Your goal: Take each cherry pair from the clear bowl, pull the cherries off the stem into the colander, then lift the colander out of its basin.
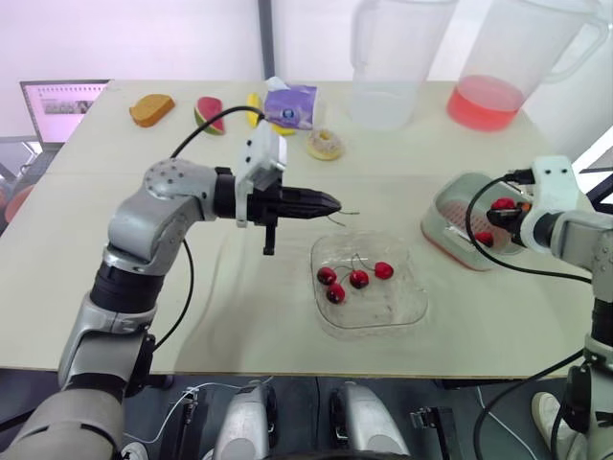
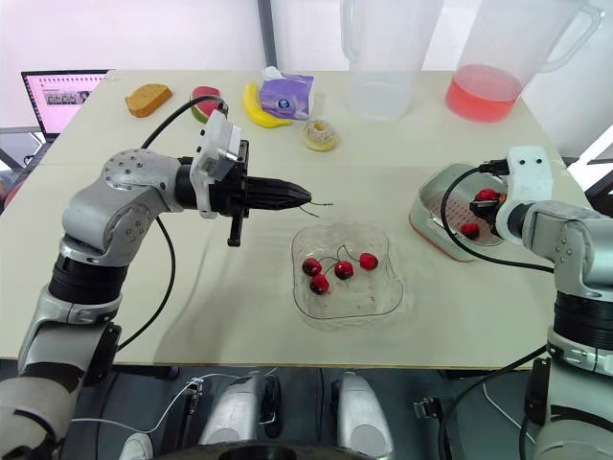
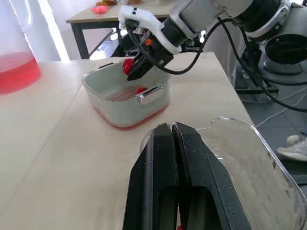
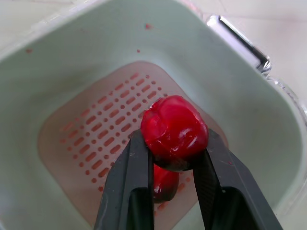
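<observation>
While your right gripper pinches a cherry over the colander, your left gripper is clenched on a bare stem.

Both head eyes look down over the table, clear bowl lower centre. The left wrist camera faces the colander from afar; the right looks closely into it.

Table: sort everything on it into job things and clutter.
Job: clear bowl; cherry pairs in it; colander in its basin; cherry in the right gripper; bare stem in the left gripper.

Clutter: bread; watermelon slice; banana; tissue pack; doughnut; clear jug; jug of red liquid; laptop.
</observation>
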You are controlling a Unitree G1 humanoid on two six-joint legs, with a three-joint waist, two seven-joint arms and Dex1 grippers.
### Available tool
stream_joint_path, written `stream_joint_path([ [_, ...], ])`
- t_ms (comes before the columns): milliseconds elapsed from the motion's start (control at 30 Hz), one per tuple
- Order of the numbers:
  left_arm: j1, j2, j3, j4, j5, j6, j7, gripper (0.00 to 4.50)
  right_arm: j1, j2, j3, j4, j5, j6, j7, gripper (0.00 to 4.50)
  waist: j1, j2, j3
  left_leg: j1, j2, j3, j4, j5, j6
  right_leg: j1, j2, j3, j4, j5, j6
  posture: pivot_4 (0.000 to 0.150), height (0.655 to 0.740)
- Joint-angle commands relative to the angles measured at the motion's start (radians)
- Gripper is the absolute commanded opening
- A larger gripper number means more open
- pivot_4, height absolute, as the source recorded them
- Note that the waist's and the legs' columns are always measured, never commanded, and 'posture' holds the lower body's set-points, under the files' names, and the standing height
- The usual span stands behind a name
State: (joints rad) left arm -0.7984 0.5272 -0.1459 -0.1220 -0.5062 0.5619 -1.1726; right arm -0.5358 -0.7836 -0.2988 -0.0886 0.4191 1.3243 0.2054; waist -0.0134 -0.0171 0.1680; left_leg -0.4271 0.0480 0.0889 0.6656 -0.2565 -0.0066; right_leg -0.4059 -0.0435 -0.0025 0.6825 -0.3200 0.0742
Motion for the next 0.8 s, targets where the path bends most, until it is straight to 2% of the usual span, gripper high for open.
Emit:
stream_joint_path([
  [33, -0.005, 0.004, 0.018, -0.034, -0.011, -0.005, 0.009, 0.0, -0.004, -0.003, -0.018, 0.0, -0.025, -0.017, 0.001, 1.63, 0.003, 0.0, 0.0, 0.0, 0.0, 0.0, 0.0, 0.0, 0.0, 0.0, 0.0, 0.0, 0.0, 0.0, 0.0, 0.15, 0.74],
  [67, -0.005, 0.004, 0.018, -0.034, -0.011, -0.005, 0.01, 0.0, -0.006, -0.002, -0.027, 0.001, -0.027, -0.014, 0.0, 1.91, 0.003, 0.0, 0.0, 0.0, 0.0, 0.0, 0.0, 0.0, 0.0, 0.0, 0.0, 0.0, 0.0, 0.0, 0.0, 0.15, 0.74],
  [233, -0.003, 0.005, 0.017, -0.034, -0.012, -0.006, 0.013, 0.0, -0.028, 0.014, -0.064, -0.032, -0.016, 0.007, 0.001, 4.45, 0.001, 0.0, 0.0, 0.0, 0.0, 0.0, 0.0, 0.0, 0.0, 0.0, 0.0, 0.0, 0.0, 0.0, 0.0, 0.15, 0.74],
  [500, 0.0, 0.011, 0.017, -0.033, -0.01, -0.008, 0.014, 0.0, -0.06, -0.009, -0.122, -0.216, 0.073, 0.038, 0.095, 4.48, 0.001, 0.0, 0.0, 0.0, 0.0, 0.0, 0.0, 0.0, 0.0, 0.0, 0.0, 0.0, 0.0, 0.0, 0.0, 0.15, 0.74],
  [667, 0.011, 0.025, 0.028, -0.041, -0.008, 0.003, 0.034, 0.0, 0.041, -0.043, -0.225, -0.473, 0.367, -0.057, 0.421, 4.48, 0.002, 0.0, 0.0, 0.0, 0.0, -0.001, 0.0, 0.0, 0.001, 0.0, 0.001, 0.0, -0.001, 0.0, 0.0, 0.15, 0.74],
  [800, 0.041, 0.041, 0.038, -0.06, -0.004, 0.028, 0.076, 0.0, 0.148, -0.085, -0.177, -0.582, 0.474, -0.127, 0.571, 4.48, 0.002, 0.0, 0.0, 0.001, 0.0, -0.002, 0.0, -0.001, 0.001, 0.002, 0.0, -0.001, -0.001, 0.0, 0.0, 0.15, 0.74],
])
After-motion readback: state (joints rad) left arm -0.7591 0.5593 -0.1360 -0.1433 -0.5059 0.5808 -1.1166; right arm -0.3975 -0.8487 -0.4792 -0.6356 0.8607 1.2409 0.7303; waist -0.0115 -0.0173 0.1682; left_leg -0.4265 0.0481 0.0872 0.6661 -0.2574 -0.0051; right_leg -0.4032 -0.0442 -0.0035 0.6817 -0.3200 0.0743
